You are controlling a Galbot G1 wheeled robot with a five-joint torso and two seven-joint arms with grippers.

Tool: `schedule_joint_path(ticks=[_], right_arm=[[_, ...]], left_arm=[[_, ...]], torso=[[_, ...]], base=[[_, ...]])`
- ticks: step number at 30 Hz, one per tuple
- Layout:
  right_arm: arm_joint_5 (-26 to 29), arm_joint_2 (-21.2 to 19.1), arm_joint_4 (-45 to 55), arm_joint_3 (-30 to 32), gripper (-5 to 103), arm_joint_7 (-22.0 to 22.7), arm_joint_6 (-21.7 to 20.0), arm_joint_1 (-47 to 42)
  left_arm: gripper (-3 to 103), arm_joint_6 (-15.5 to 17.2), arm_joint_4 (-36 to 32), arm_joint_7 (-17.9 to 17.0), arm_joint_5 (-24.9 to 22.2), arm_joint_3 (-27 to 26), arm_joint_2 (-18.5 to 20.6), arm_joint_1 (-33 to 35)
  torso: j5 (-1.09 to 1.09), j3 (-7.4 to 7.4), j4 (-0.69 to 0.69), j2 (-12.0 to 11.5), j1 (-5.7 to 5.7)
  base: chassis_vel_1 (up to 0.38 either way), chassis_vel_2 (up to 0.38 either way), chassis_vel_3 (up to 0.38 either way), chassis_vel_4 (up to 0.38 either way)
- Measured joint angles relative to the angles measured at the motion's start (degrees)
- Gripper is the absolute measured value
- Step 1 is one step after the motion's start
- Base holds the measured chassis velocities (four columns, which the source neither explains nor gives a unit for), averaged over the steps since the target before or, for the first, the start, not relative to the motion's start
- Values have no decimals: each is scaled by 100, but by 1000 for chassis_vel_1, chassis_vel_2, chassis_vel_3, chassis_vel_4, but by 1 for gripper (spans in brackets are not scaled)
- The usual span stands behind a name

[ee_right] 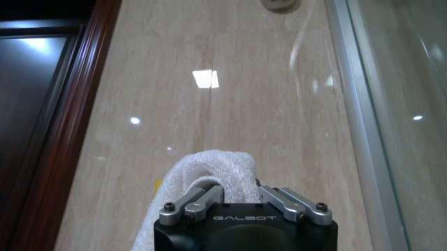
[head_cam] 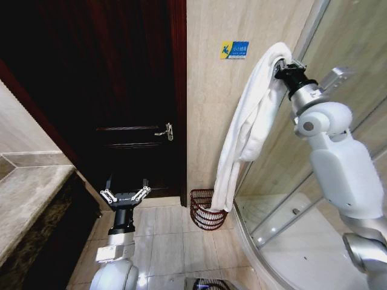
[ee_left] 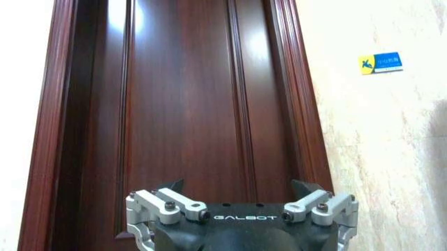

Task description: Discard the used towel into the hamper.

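Observation:
A long white towel (head_cam: pixel 245 127) hangs from my right gripper (head_cam: pixel 282 64), which is raised high by the beige wall and shut on the towel's top fold. Seen from the right wrist, the towel (ee_right: pixel 213 167) bunches over the fingers (ee_right: pixel 202 201). The towel's lower end dangles just above the hamper (head_cam: pixel 204 209), a dark red wire basket on the floor against the wall. My left gripper (head_cam: pixel 125 194) is held low in front of the dark wooden door, open and empty; its fingertips (ee_left: pixel 171 187) point at the door (ee_left: pixel 188 104).
A glass shower enclosure (head_cam: pixel 302 199) with a curved metal frame stands to the right. A stone counter (head_cam: pixel 30 199) runs along the left. The door handle (head_cam: pixel 165 130) juts out left of the wall. A blue-yellow sticker (head_cam: pixel 234 49) is on the wall.

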Motion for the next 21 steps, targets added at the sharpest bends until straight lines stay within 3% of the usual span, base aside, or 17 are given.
schedule_joint_path(ticks=[21], right_arm=[[-342, 311, -187, -195, 9, -67, 92, -507]], left_arm=[[100, -18, -11, 55, 0, -17, 2, 14]], torso=[[0, -430, 0, -798, -370]], base=[[0, 0, 0, 0]])
